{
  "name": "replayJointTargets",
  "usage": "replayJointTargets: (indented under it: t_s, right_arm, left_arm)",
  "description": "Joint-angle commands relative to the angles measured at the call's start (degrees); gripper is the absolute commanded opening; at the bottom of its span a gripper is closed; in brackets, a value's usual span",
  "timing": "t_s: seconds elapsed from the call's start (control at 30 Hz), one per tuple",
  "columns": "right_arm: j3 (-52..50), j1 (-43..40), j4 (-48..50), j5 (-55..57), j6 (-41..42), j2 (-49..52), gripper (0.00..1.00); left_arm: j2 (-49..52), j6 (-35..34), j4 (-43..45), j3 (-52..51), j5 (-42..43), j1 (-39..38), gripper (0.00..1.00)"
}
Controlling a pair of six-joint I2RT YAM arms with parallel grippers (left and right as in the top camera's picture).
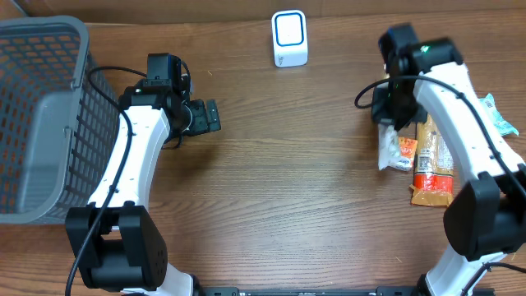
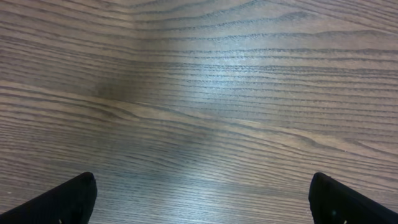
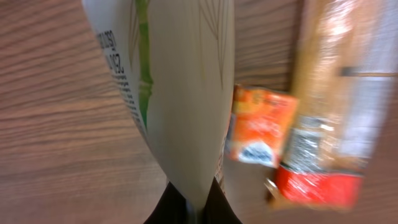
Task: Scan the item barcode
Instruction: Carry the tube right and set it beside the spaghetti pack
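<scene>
Pinching one edge of a white squeeze tube with green print [image 3: 186, 93] in the closed jaws of my right gripper [image 3: 194, 202], I hold it out from my fingertips, seemingly lifted off the table [image 3: 56, 137], so its faces can be turned; no barcode is legible from here. Just beyond it lie an orange packet [image 3: 261, 124] and a long clear-wrapped pack [image 3: 336, 93], probably waiting their turn. Farther off stands the white scanner [image 1: 289, 38], where I judge the tube must go, while my left gripper [image 2: 199, 196] hangs wide apart and empty near the grey basket [image 1: 41, 123].
</scene>
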Motion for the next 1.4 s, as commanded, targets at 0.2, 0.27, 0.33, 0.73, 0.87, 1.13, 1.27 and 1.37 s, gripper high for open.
replayJointTargets:
  t_s: [0.2,0.27,0.33,0.73,0.87,1.13,1.27,1.37]
  right_arm:
    - [-15.32,-0.76,13.40,-3.69,-1.09,-0.55,0.04]
    - [-17.77,-1.49,14.78,-1.36,-0.90,-0.52,0.04]
    - [-19.10,-2.86,14.60,1.70,-0.28,-0.52,0.04]
    - [-10.10,-9.75,2.82,4.46,3.39,-2.14,0.87]
    - [8.33,-6.93,-8.96,-2.08,-0.70,-7.19,1.00]
    - [35.15,-4.37,-14.12,-18.40,-0.33,-13.40,1.00]
    - [40.02,-4.37,-15.56,-17.84,-5.86,-16.13,1.00]
    - [40.00,-4.48,-15.13,-12.96,-7.85,-19.17,1.00]
  left_arm:
    - [-0.50,1.07,0.00,0.63,-0.35,-0.15,1.00]
    - [-0.50,1.07,0.00,0.63,-0.37,-0.15,1.00]
    - [-0.50,1.07,0.00,0.63,-0.37,-0.15,0.99]
    - [-0.50,1.07,0.00,0.63,-0.37,-0.15,1.00]
    - [-0.50,1.07,0.00,0.63,-0.35,-0.15,1.00]
    - [-0.50,1.07,0.00,0.63,-0.35,-0.15,1.00]
    - [-0.50,1.07,0.00,0.63,-0.37,-0.15,1.00]
    - [-0.50,1.07,0.00,0.63,-0.35,-0.15,1.00]
